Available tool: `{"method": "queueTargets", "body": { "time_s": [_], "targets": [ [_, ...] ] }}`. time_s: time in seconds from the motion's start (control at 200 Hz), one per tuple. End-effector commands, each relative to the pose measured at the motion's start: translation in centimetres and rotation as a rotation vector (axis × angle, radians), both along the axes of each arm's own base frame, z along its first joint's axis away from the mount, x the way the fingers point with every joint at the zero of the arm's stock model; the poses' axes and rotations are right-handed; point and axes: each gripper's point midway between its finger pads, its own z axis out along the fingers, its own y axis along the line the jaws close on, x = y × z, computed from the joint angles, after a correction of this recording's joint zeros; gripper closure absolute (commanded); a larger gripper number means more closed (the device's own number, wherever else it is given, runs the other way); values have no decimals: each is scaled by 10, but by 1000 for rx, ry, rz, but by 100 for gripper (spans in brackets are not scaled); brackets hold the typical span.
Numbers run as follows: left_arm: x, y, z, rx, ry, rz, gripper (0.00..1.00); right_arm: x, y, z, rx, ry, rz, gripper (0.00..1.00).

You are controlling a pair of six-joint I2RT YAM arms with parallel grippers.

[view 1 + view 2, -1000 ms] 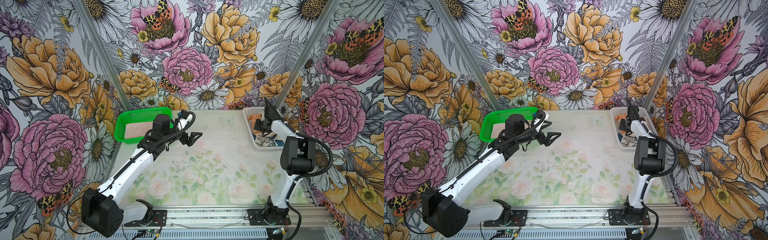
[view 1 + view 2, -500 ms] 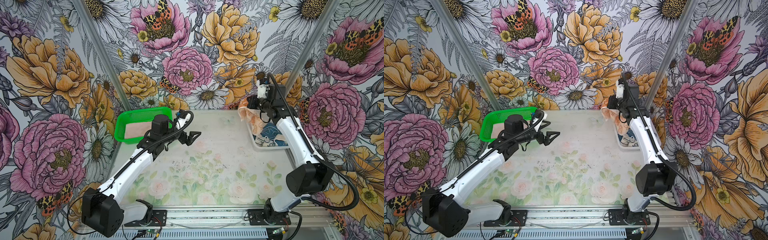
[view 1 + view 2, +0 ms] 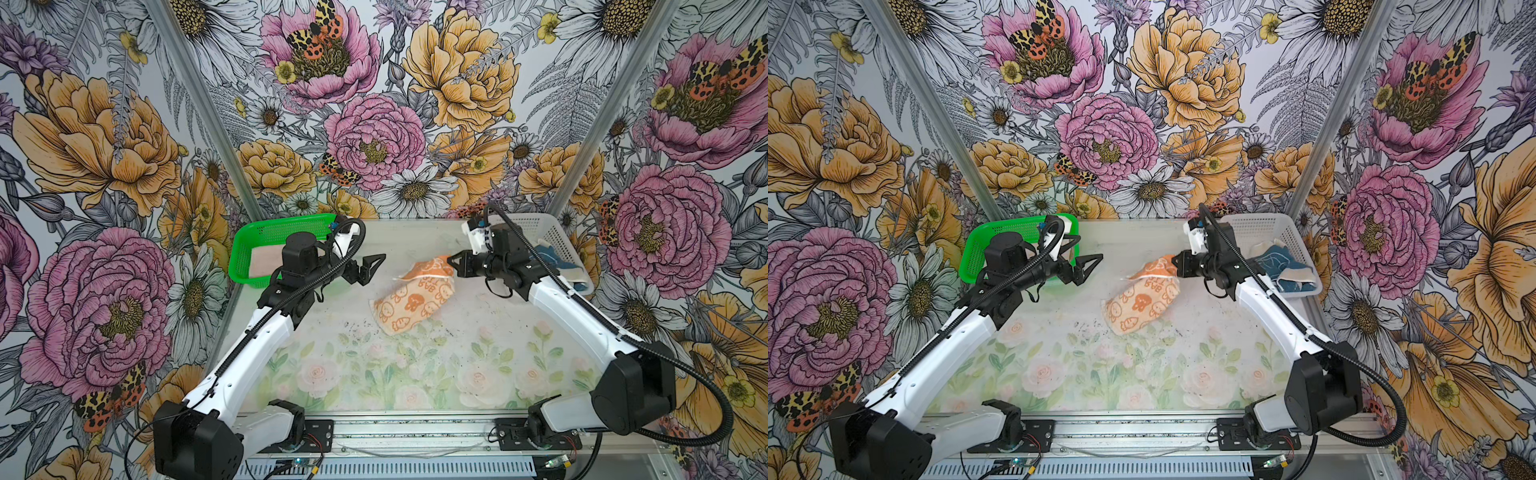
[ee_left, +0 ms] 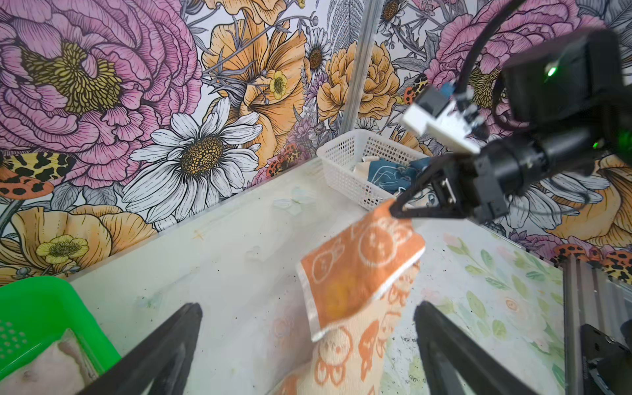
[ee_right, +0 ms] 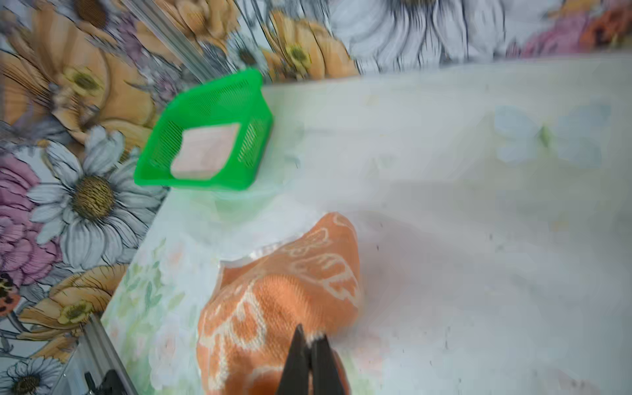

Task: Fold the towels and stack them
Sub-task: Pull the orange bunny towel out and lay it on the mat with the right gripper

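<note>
The orange towel with white rabbits (image 3: 411, 297) (image 3: 1140, 299) hangs crumpled over the middle of the table, its lower end touching the surface. My right gripper (image 3: 451, 262) (image 3: 1176, 266) (image 5: 309, 338) is shut on its upper corner. In the left wrist view the orange towel (image 4: 355, 273) hangs between and beyond my wide-open fingers (image 4: 164, 345). My left gripper (image 3: 374, 266) (image 3: 1090, 266) is open and empty, left of the towel. The pale pink towel (image 3: 266, 262) (image 5: 205, 150) lies folded in the green basket (image 3: 245, 249). The blue towel (image 3: 552, 257) (image 3: 1281, 264) lies crumpled in the white basket (image 3: 1258, 226).
The green basket (image 3: 971, 266) stands at the back left of the table, the white basket (image 3: 536, 224) at the back right. Flowered walls close in three sides. The arm bases sit on the metal rail (image 3: 415, 432) at the front.
My right arm has carried the orange towel from above the white basket down and leftward to the middle of the table. The left arm has stayed nearly still.
</note>
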Motion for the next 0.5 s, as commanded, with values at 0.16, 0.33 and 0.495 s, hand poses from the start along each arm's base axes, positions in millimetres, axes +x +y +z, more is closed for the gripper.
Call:
{"method": "queueTargets", "body": {
  "time_s": [0.16, 0.33, 0.495],
  "targets": [
    [24, -6, -34, 65, 147, 36, 5, -46, -41, -84, -97, 181, -194, 100],
    [34, -11, -56, 112, 227, 55, 10, -74, -57, -97, -123, 240, -259, 79],
    [47, -10, -72, 119, 307, 94, 14, -69, -55, -59, -149, 87, -253, 53]
  ]
}}
